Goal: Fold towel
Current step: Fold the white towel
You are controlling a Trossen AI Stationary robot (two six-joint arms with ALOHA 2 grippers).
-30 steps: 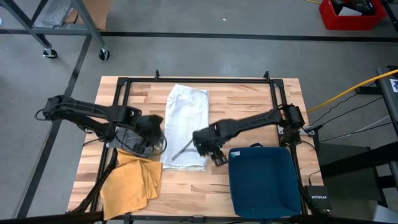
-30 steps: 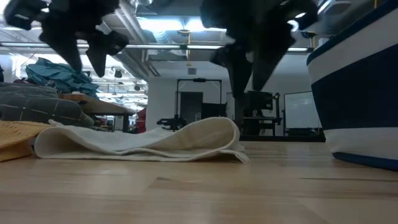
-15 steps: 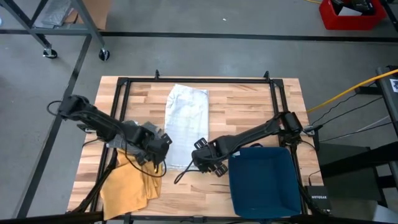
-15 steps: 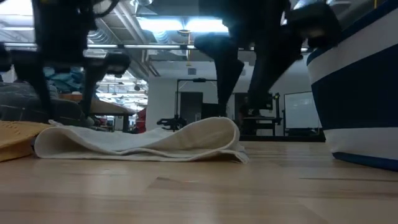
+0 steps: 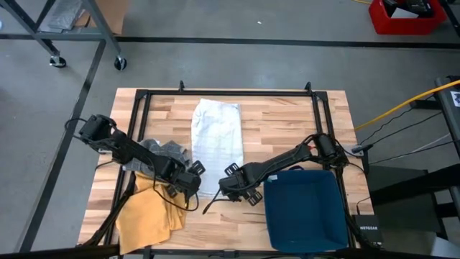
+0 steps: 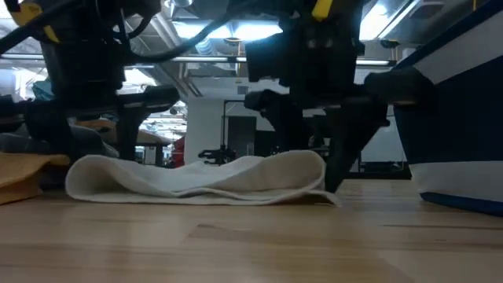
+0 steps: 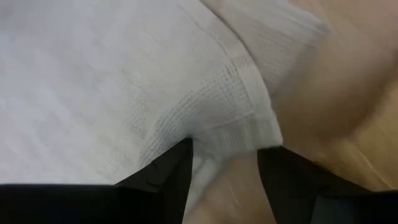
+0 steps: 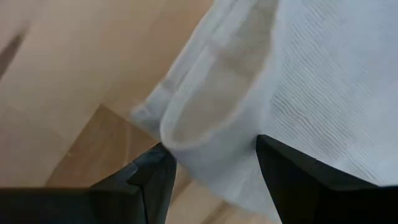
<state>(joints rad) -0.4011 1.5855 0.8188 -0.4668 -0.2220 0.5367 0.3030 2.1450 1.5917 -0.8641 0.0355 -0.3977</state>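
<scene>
1. The towel (image 5: 215, 146), white and already lying as a long narrow strip, rests on the wooden tabletop (image 5: 280, 115) between my two arms. Its far end reaches toward the far edge of the tabletop; its near end lies by both tools.

2. My left tool (image 5: 188, 180) is down at the near left corner of the towel. In the left wrist view its fingers (image 7: 163, 180) stand apart, with the hemmed corner (image 7: 252, 127) lying between them but not yet pinched.

3. My right tool (image 5: 231, 181) is at the near right corner. Its fingers (image 8: 152, 180) are likewise spread, straddling a rolled lip of cloth (image 8: 205, 124); nothing is clamped.

4. In the low view the towel (image 6: 196, 177) forms a shallow hump, its right edge lifted in a soft curl. I judge it light, limp and thick enough to keep a loose wave, so it will drape and sag from whichever points I hold.

5. The woven, ribbed surface looks grippy rather than slick. I would take hold at the two near corners, on the stitched hems where the layers are thickest, catching every layer so none peels away.

6. A yellow cloth (image 5: 147, 212) and a grey cloth (image 5: 162, 152) lie beside the left tool; a blue bin (image 5: 302, 208) stands beside the right tool. I judge the carry must clear both.
</scene>
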